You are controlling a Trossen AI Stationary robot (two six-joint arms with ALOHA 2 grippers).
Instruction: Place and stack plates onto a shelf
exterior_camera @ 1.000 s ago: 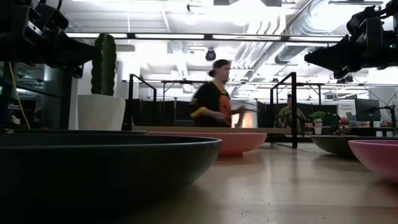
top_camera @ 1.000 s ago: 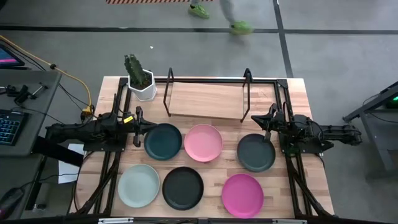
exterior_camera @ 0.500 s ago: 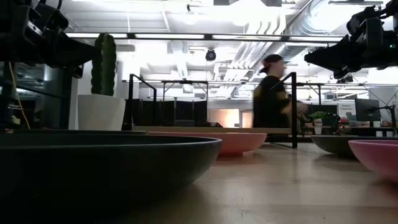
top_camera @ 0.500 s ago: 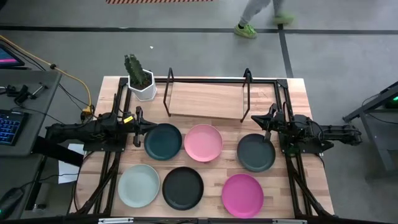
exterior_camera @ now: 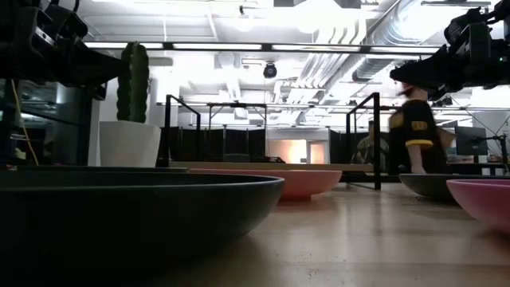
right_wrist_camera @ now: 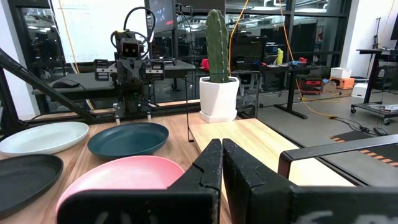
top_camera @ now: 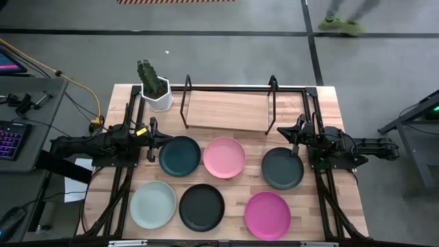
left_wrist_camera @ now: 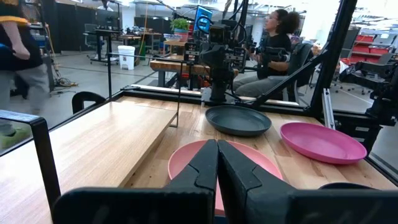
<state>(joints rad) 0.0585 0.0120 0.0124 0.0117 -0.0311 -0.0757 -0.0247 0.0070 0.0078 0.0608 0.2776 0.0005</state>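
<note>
Dark fingers pressed flat together are what you see on both arms: the left gripper [left_wrist_camera: 217, 163] has its jaws together with nothing between them, and the right gripper [right_wrist_camera: 222, 163] matches it, jaws together and empty. In the high view the left gripper [top_camera: 152, 139] sits at centre left of the frame, just beside the left rim of the dark teal plate [top_camera: 180, 156]. The right gripper [top_camera: 296, 137] sits at centre right, just above the upper right rim of the dark grey plate [top_camera: 282, 168].

Between those two plates lies the light pink plate [top_camera: 223, 157], so you have a row of three across the middle of the frame. Below it runs a second row: the pale mint plate [top_camera: 153, 204] at lower left, the black plate [top_camera: 202, 206] at lower centre, and the magenta plate [top_camera: 267, 214] at lower right. All six lie flat on the bench [top_camera: 329, 103], none stacked.

The shelf [top_camera: 226, 111] stands in the upper centre of the frame, its light-wood board bare between black wire ends. A cactus in a white pot [top_camera: 156, 89] stands at its upper left corner.

In the low view a person [exterior_camera: 414, 127] shows at the right, in the room beyond the bench.
</note>
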